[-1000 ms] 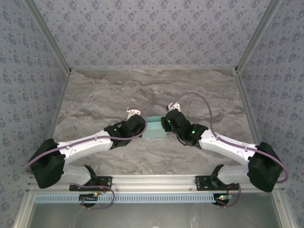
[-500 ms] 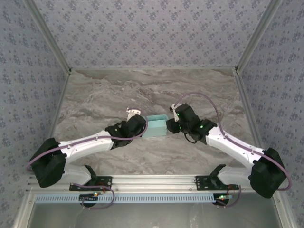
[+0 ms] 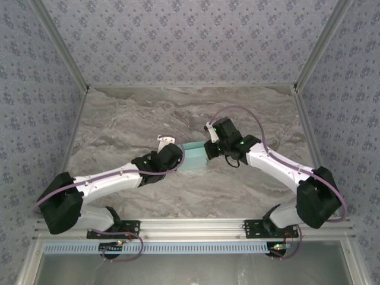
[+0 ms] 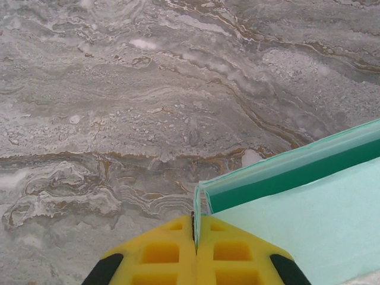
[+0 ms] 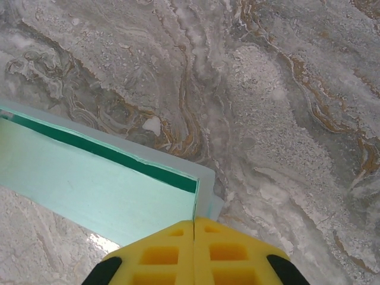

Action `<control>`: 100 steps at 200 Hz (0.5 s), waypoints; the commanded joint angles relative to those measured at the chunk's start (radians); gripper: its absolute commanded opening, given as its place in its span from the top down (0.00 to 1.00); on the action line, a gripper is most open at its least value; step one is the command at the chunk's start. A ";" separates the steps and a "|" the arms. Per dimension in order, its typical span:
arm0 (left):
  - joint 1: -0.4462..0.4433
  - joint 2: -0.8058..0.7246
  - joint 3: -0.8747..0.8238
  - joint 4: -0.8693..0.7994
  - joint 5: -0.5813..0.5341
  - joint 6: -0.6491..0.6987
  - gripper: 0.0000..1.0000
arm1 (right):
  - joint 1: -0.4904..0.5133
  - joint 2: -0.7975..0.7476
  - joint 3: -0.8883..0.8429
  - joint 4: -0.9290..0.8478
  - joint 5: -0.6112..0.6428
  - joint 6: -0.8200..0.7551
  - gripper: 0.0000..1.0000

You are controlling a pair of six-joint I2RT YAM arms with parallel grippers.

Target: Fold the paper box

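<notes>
Paper box [image 3: 194, 159] lies lengthwise between the arms. Left gripper [image 4: 195, 230] is clenched on the end wall directly ahead of it. Right gripper [image 5: 194, 231] is clenched on the opposite end wall.

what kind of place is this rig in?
Probably a lab robot cell: marble-look table, wallpapered screens on three sides, left arm and right arm on an aluminium rail.
</notes>
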 commanded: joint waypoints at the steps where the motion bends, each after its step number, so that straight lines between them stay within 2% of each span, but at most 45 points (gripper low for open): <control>1: -0.007 0.019 -0.008 -0.024 0.002 -0.026 1.00 | 0.021 0.012 0.031 -0.048 0.002 -0.005 0.79; 13: -0.006 0.020 -0.011 -0.026 -0.002 -0.029 1.00 | 0.026 0.007 0.028 -0.054 0.018 -0.010 0.72; 42: -0.006 0.021 -0.011 -0.024 -0.004 -0.030 1.00 | 0.016 0.003 0.026 -0.055 0.001 -0.016 0.71; 75: -0.006 0.025 -0.018 -0.018 -0.004 -0.031 1.00 | 0.016 0.029 0.039 -0.054 0.010 -0.010 0.84; 100: -0.006 0.026 -0.021 -0.019 -0.004 -0.041 1.00 | 0.035 0.047 0.066 -0.074 0.024 -0.001 0.89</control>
